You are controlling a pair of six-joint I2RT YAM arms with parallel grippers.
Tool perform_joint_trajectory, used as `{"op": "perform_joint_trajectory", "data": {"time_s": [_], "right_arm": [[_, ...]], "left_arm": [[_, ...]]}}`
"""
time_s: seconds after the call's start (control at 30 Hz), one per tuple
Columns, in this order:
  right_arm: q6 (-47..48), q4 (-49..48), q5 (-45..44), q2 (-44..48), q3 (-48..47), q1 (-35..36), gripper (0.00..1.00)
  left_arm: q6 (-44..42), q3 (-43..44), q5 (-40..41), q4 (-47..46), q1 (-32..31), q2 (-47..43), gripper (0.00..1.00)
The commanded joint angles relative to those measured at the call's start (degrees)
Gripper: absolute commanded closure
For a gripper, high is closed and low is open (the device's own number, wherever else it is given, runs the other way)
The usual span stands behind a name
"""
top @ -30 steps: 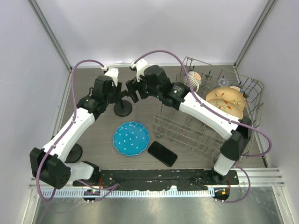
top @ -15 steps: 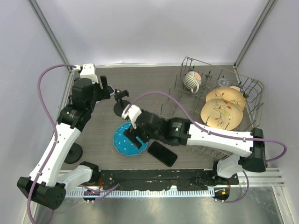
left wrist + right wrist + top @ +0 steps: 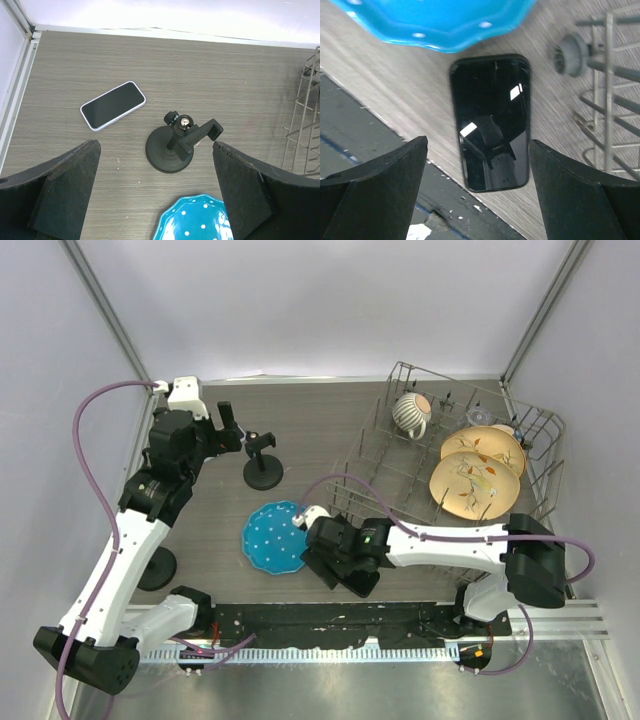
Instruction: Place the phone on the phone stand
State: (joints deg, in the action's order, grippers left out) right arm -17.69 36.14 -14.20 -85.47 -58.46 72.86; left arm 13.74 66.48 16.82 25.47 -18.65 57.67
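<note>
A black phone (image 3: 490, 122) lies flat, screen up, near the table's front edge. My right gripper (image 3: 479, 172) is open just above it, a finger on each side, not touching. In the top view the right gripper (image 3: 335, 563) covers most of the phone (image 3: 364, 585). The black phone stand (image 3: 262, 468) stands upright at the back left, empty. My left gripper (image 3: 228, 428) is open and empty just left of the stand. It looks down on the stand (image 3: 175, 145) in the left wrist view. A second phone with a white rim (image 3: 113, 105) lies left of the stand.
A blue dotted plate (image 3: 278, 537) lies between the stand and the black phone. A wire dish rack (image 3: 400, 510) with two patterned plates (image 3: 470, 475) and a mug (image 3: 412, 412) fills the right side. A black strip (image 3: 365, 150) borders the front edge.
My right arm has swung from beside the stand down to the front and now hovers over the black phone. My left gripper has drawn back to the left of the stand.
</note>
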Motion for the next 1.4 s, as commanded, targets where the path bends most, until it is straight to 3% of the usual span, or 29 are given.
{"op": "perform_joint_trajectory", "data": {"time_s": [0.0, 0.43, 1.13, 1.37], "right_arm": [[-1.65, -3.0, 1.89, 3.55, 3.08, -4.74, 0.12], [5.65, -6.87, 8.3, -1.1, 6.43, -8.61, 0.11], [4.69, -8.89, 9.62, -7.86, 5.72, -8.35, 0.11], [-0.06, -7.67, -1.07, -9.19, 5.02, -3.61, 0.14]], "left_arm": [[0.85, -0.03, -1.44, -2.89, 0.11, -0.72, 0.0], [0.94, -0.38, -3.46, -3.33, 0.11, -0.63, 0.0], [1.03, -0.3, -4.78, -3.24, 0.11, -0.54, 0.0], [0.94, -0.21, -4.78, -3.24, 0.11, -0.45, 0.0]]}}
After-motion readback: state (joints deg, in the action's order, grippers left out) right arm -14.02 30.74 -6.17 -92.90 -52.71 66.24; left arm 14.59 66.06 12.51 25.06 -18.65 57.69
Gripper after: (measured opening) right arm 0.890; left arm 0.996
